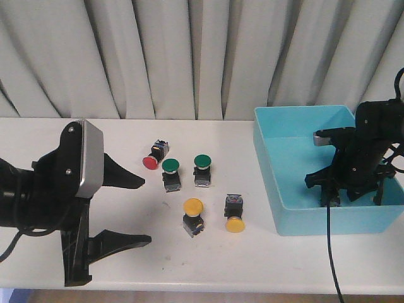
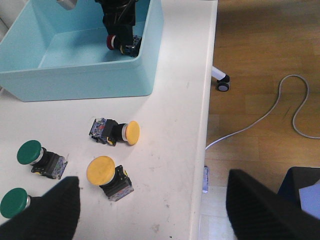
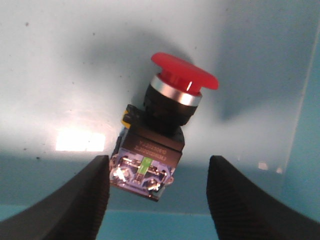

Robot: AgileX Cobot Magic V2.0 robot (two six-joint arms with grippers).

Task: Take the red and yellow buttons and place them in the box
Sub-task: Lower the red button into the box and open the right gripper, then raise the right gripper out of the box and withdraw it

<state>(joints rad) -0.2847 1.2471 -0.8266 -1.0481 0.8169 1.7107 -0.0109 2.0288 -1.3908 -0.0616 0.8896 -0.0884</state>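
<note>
The turquoise box (image 1: 328, 218) stands at the right of the table. My right gripper (image 1: 352, 197) is down inside it, open. One red button (image 3: 170, 130) lies on the box floor (image 3: 60, 60) between the spread fingers (image 3: 80, 200); it also shows in the left wrist view as a red button (image 2: 119, 43) under that arm. A second red button (image 1: 154, 156) lies on the table. Two yellow buttons (image 1: 193, 214) (image 1: 234, 214) sit nearer the front edge. My left gripper (image 1: 136, 208) hangs open at the left, empty, short of the nearer yellow button (image 2: 107, 175).
Two green-capped switches (image 1: 170, 173) (image 1: 202, 167) stand between the red and yellow ones. The table's front edge (image 2: 202, 165) runs close past the yellow buttons, with floor and a cable (image 2: 260, 125) beyond. Curtains hang behind the table.
</note>
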